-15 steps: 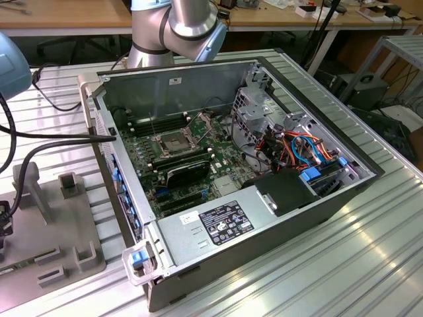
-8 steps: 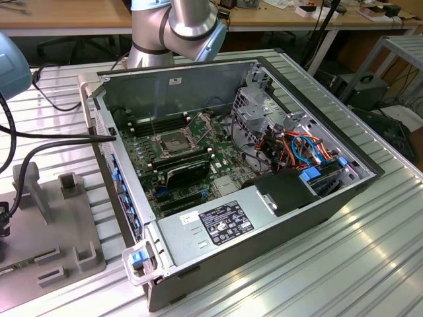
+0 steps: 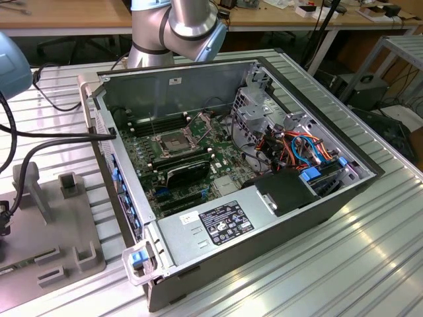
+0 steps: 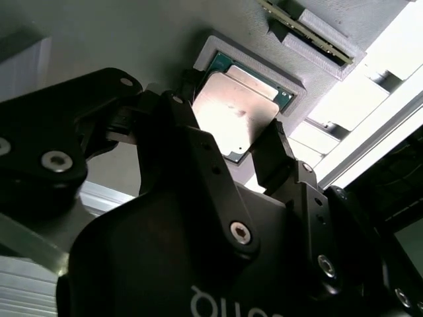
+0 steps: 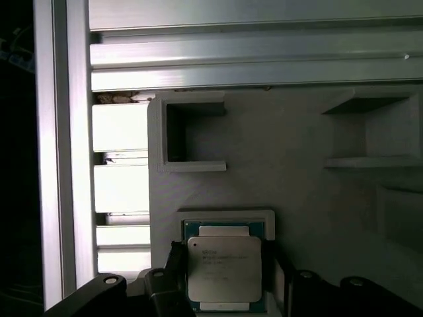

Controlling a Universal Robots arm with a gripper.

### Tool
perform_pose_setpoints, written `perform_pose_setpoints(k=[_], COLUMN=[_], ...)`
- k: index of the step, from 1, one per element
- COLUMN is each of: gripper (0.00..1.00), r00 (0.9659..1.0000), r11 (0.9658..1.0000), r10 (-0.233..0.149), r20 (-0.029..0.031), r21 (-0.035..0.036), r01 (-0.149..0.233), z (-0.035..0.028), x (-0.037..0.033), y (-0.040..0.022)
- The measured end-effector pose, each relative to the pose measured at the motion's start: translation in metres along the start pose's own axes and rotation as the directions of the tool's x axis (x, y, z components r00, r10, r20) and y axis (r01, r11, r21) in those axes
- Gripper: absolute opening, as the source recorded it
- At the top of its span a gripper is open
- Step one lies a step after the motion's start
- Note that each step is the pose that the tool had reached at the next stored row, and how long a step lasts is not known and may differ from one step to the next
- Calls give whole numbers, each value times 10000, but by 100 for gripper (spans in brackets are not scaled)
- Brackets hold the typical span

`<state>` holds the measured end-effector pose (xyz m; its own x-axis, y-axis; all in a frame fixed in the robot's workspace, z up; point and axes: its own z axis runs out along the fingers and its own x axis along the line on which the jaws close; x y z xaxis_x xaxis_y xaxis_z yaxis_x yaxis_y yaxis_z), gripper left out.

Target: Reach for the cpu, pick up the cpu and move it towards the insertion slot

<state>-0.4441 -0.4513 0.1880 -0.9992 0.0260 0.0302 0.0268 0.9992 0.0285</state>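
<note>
**Now: gripper (image 5: 225,272) clamped on the cpu (image 5: 225,264) in its pocket**

Right, close in first. In both wrist views the two black fingers (image 4: 277,162) are closed onto the cpu, one against each of two opposite edges, jaws just chip-wide. The cpu lies flat, silvery face up with a thin green rim round it. It's seated in a shallow square pocket of the grey fixture (image 5: 291,191), down inside the pocket's pale lip.

Just beyond the pocket the fixture carries an open-sided box shape and a stepped ledge. Past those run the ribbed aluminium rails of the table (image 5: 264,59).

Wider now, the exterior view: the fixture sits on the table at the exterior view's left of the open case (image 3: 172,82). Inside the case, on the green board, there's the slot (image 3: 170,140), with a shiny frame, a dark centre and thin wire beside it. It's well apart from the fixture, with the case wall between them. Furthest back, the arm (image 3: 178,26) rises behind the case.
</note>
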Motion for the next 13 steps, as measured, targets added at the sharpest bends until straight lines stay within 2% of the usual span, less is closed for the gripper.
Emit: perform_pose_setpoints(k=[4,5,8,13], gripper=[61,55,55,55], r00=[10000,10000,10000,10000], r11=[10000,10000,10000,10000], r10=[-73,-73,-73,-73], r20=[-4,-4,-1,-4], r21=[-12,-11,-14,-13], r01=[73,73,73,73], z=[3,2,0,-56], x=[-1,-1,-1,1], y=[-2,-2,-1,0])
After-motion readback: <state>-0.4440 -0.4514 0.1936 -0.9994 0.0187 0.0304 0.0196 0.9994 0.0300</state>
